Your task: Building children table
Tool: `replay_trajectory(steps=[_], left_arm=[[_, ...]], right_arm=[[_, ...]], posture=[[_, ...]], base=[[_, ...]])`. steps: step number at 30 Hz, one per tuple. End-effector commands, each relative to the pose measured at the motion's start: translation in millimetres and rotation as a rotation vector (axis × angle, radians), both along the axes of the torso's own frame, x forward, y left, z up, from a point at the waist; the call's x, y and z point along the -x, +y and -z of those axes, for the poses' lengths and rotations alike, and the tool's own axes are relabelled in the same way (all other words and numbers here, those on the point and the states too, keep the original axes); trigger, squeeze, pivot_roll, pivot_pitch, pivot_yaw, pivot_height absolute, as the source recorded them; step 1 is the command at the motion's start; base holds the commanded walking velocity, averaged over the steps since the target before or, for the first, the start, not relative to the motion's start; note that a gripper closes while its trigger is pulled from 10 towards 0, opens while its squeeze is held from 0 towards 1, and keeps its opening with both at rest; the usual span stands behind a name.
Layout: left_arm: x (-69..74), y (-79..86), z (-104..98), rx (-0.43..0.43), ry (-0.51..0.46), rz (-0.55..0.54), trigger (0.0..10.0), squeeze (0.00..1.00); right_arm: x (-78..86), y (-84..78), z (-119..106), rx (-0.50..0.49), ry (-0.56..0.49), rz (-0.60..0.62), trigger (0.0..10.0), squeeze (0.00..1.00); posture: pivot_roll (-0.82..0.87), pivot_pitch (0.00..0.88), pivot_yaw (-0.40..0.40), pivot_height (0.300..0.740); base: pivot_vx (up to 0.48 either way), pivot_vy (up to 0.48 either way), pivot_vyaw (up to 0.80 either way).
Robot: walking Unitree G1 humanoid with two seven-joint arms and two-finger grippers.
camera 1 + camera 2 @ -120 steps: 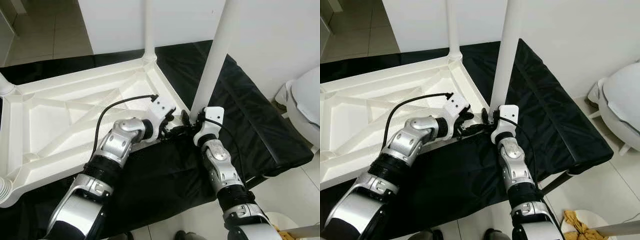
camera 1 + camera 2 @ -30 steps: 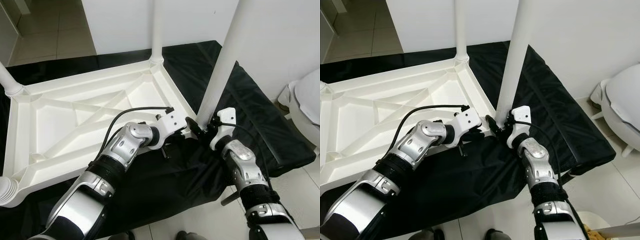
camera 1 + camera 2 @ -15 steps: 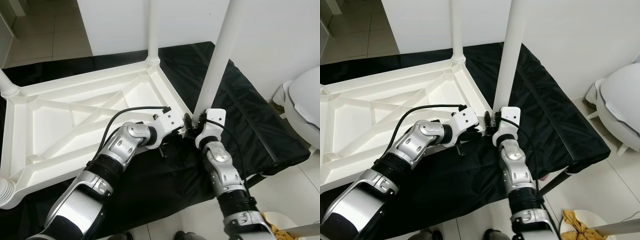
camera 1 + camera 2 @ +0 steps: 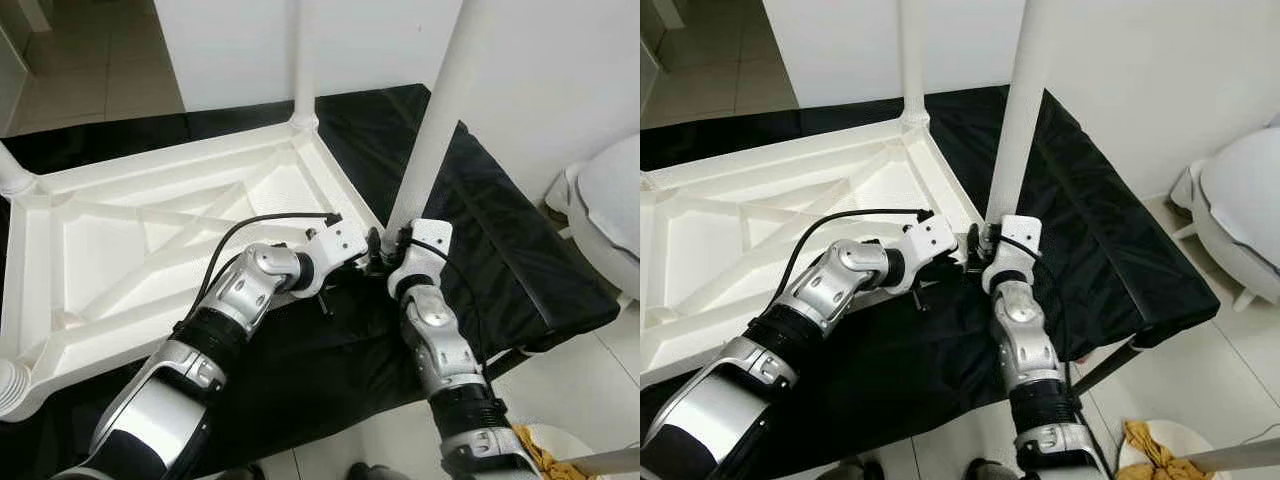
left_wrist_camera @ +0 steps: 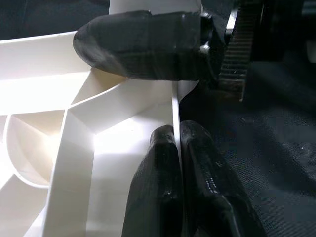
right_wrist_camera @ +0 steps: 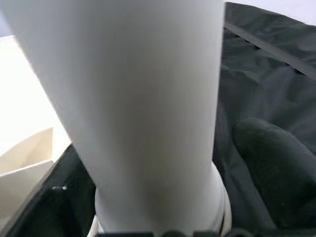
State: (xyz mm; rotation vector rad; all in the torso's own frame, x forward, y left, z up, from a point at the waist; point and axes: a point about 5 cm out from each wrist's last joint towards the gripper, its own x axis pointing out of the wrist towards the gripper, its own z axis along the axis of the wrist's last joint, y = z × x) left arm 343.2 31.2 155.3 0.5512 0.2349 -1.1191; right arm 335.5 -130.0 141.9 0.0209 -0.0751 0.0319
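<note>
The white plastic table (image 4: 150, 230) lies upside down on a black cloth (image 4: 330, 370). Two legs stand up from its corners: a far leg (image 4: 303, 60) and the near right leg (image 4: 432, 130). My left gripper (image 4: 362, 264) is at the near right corner. In the left wrist view its fingers (image 5: 163, 168) are shut on the thin rim wall (image 5: 175, 106). My right gripper (image 4: 386, 246) is open around the base of the near right leg (image 6: 143, 113), with one black finger (image 6: 271, 163) beside it. Another leg (image 4: 12, 172) is at the left edge.
The black cloth covers a low bench whose right edge (image 4: 590, 300) drops to a tiled floor. A white rounded object (image 4: 612, 195) stands to the right. A yellow rag (image 4: 1160, 445) lies on a round white object on the floor. A white wall is close behind the legs.
The head view has shifted slightly. Since a second ago my right forearm has hardly moved. My left gripper keeps its hold at the near right corner.
</note>
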Motion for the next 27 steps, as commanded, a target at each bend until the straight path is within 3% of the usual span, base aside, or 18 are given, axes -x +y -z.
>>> replay_trajectory(steps=[1,2,3,5,12,18,27], left_arm=[[-7.2,23.6,16.4,-0.081,0.018,-0.131,10.0,0.00],[-7.2,23.6,16.4,-0.081,0.018,-0.131,10.0,0.00],[-7.1,23.6,16.4,-0.081,0.018,-0.131,10.0,0.00],[-7.1,23.6,16.4,-0.081,0.018,-0.131,10.0,0.00],[-8.7,24.5,14.5,-0.080,0.016,-0.134,10.0,0.00],[-9.6,24.7,13.0,-0.080,0.011,-0.133,10.0,0.00],[-8.9,24.6,11.9,-0.080,0.009,-0.128,10.0,0.00]], right_arm=[[1.1,-14.1,9.7,0.008,0.034,-0.022,10.0,0.78],[1.1,-14.1,9.7,0.008,0.034,-0.022,10.0,0.78],[0.3,-14.8,7.5,0.023,0.025,-0.069,10.0,0.00],[0.3,-14.8,7.5,0.023,0.025,-0.069,10.0,0.00],[0.3,-13.3,-8.4,0.122,-0.081,-0.420,10.0,0.00],[0.7,-12.5,-7.4,0.104,-0.081,-0.547,10.0,0.00],[-4.4,-15.5,-1.9,0.109,-0.045,-0.587,10.0,0.00]], posture=[[-0.07,0.113,0.015,0.740],[-0.07,0.113,0.015,0.740],[-0.07,0.116,0.016,0.740],[-0.07,0.116,0.016,0.740],[-0.07,0.121,0.028,0.740],[-0.06,0.120,0.033,0.740],[-0.06,0.123,0.036,0.740]], base=[[0.000,0.000,0.00],[0.000,0.000,0.00],[0.000,0.000,0.00],[0.000,0.000,0.00],[0.000,0.000,0.00],[0.000,0.000,0.00],[0.000,0.000,0.00]])
